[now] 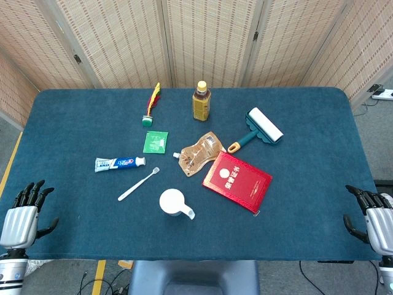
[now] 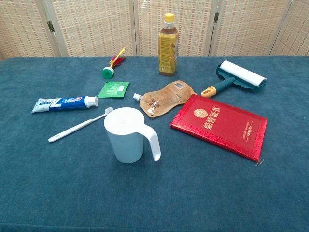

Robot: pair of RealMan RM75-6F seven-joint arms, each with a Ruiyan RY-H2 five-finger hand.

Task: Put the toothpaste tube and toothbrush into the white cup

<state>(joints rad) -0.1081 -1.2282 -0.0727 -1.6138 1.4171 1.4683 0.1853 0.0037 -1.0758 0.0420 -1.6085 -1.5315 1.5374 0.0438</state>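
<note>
Tabletop covered in dark blue cloth, seen from the robot's head and chest cameras. White cup stands upright near the front centre, its handle pointing toward the robot's right. Toothbrush, white, lies flat just left of the cup, angled, its bristled head close to the cup's rim but not touching. Toothpaste tube lies flat just beyond the toothbrush, cap end pointing right. Beyond these lie a small green packet, a brown spouted pouch, a red booklet, a lint roller, a bottle of amber drink standing upright, and a feathered shuttlecock. Left hand hangs at the table's front left corner, fingers spread and holding nothing. Right hand hangs at the front right corner, fingers likewise apart and empty.
</note>
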